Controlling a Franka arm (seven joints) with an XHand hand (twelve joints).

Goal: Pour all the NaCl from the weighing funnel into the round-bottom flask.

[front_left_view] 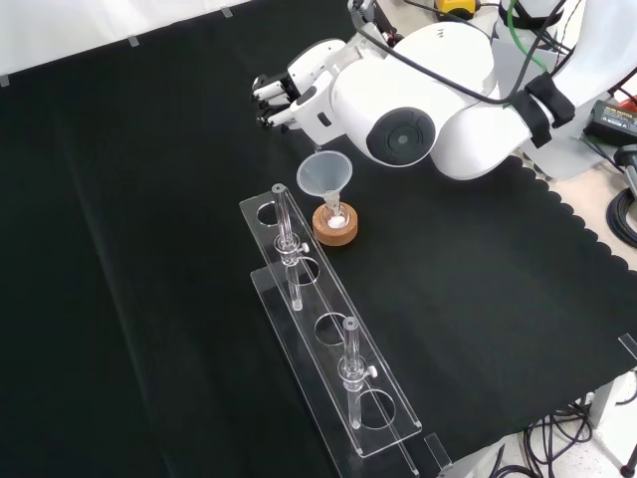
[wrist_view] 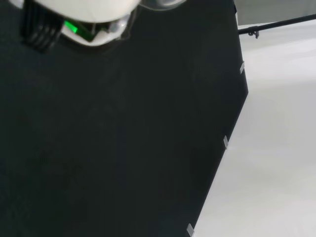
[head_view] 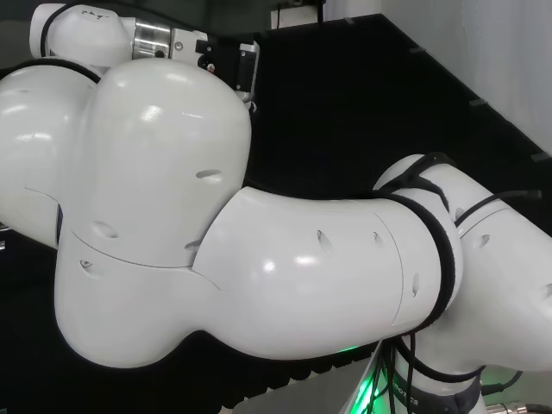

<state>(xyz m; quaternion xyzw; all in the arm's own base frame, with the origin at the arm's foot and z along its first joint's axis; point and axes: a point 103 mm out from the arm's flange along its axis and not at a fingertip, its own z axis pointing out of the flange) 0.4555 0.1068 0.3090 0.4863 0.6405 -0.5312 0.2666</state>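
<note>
- The black and white hand (front_left_view: 284,98) sits at the top of the front view, to the left of the arm's big white link with a round grey cap (front_left_view: 401,134); its fingers (front_left_view: 267,100) look bent, but I cannot tell whether they grip anything.
- Just below the hand in the front view stands a clear cone-shaped funnel (front_left_view: 324,175), mouth up, its stem going down into the neck of a small clear round-bottom flask (front_left_view: 335,215).
- The flask rests on a brown cork ring stand (front_left_view: 334,229), and a little white powder (front_left_view: 336,220) shows inside at its bottom.
- The weighing funnel of the task cannot be made out with certainty; whether the hand holds it cannot be told.
- To the left of the flask and running toward the bottom of the front view lies a long clear plastic rack with round holes (front_left_view: 383,418).
- 2 slim clear glass tubes stand upright in that rack: 1 tube near the flask (front_left_view: 287,244) and 1 tube farther down the rack (front_left_view: 351,363).
- Everything stands on the black cloth (front_left_view: 129,269) that covers the bench.
- In the head view the arm's white links (head_view: 155,198) stand large in front of the black cloth.
- In the wrist view a blurred white part of the arm (wrist_view: 84,12) with a green light shows above the dark cloth.
</note>
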